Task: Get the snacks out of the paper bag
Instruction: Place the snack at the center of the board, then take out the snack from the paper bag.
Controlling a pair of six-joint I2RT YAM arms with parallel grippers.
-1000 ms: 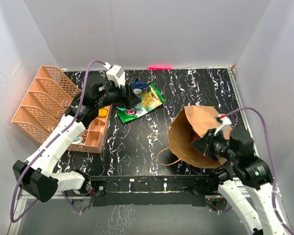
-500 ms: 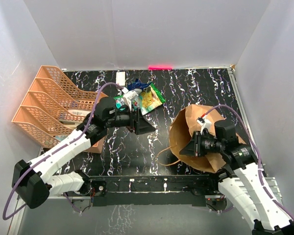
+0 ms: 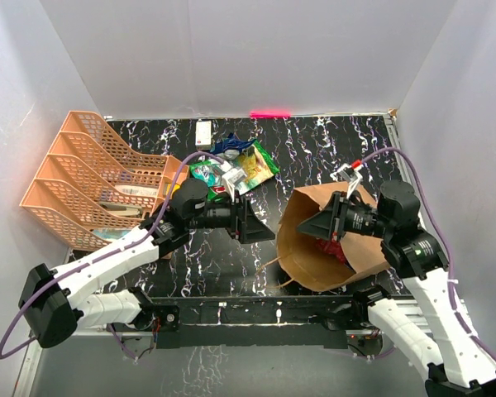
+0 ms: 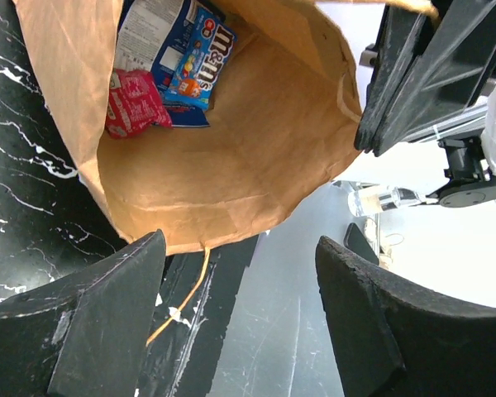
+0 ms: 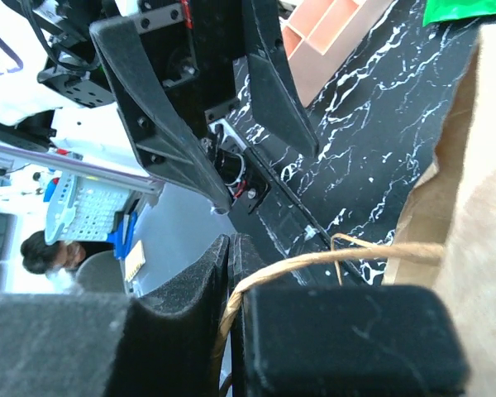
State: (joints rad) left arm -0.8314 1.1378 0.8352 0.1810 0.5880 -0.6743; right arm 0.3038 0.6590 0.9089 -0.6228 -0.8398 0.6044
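Observation:
The brown paper bag [image 3: 347, 252] lies on its side at the right, mouth facing left. My right gripper [image 3: 318, 223] is shut on its twisted paper handle [image 5: 339, 260] and holds the upper rim up. My left gripper [image 3: 260, 227] is open and empty just left of the mouth, pointing into it. In the left wrist view, the bag [image 4: 256, 149] holds a blue M&M's packet [image 4: 194, 62], a red packet [image 4: 132, 103] and a white-blue packet [image 4: 153, 29]. A green chip bag [image 3: 256, 165], a teal-white pouch [image 3: 207, 174] and a dark blue packet [image 3: 227, 147] lie on the table at the back.
An orange mesh organiser [image 3: 99, 178] stands at the left, close behind my left arm. A small white box [image 3: 203, 131] lies by the back wall. The bag's other loop handle [image 3: 273, 265] rests on the black marbled table [image 3: 331, 149] near the front edge.
My left gripper has left the snack pile at the back and swung right to the bag's mouth. My right gripper has pulled the bag's rim up, opening the mouth leftward.

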